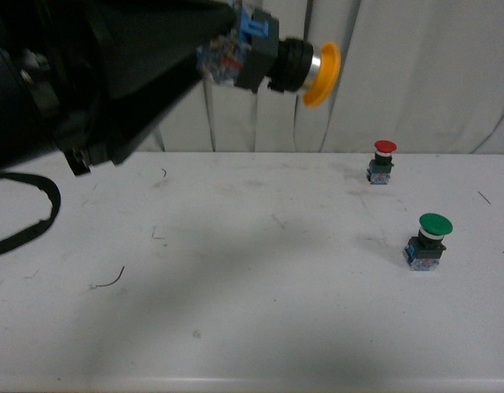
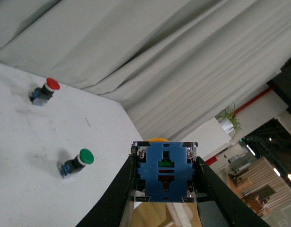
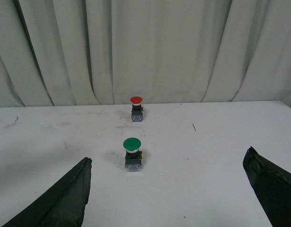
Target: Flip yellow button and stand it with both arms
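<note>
Left hand clamped on the blue base of the yellow button, held sideways high above the table, cap pointing away from the arm. Right hand spread wide, empty, high over the table, facing the green button and red button. Likely trouble: slipping or twisting at the handover if taken by the rounded cap; dropping from this height, rolling toward the others.

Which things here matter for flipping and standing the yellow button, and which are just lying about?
For the job: yellow button, held aloft by the left gripper; right gripper, open, empty.
Lying about: red button, green button, both upright on the table.
</note>
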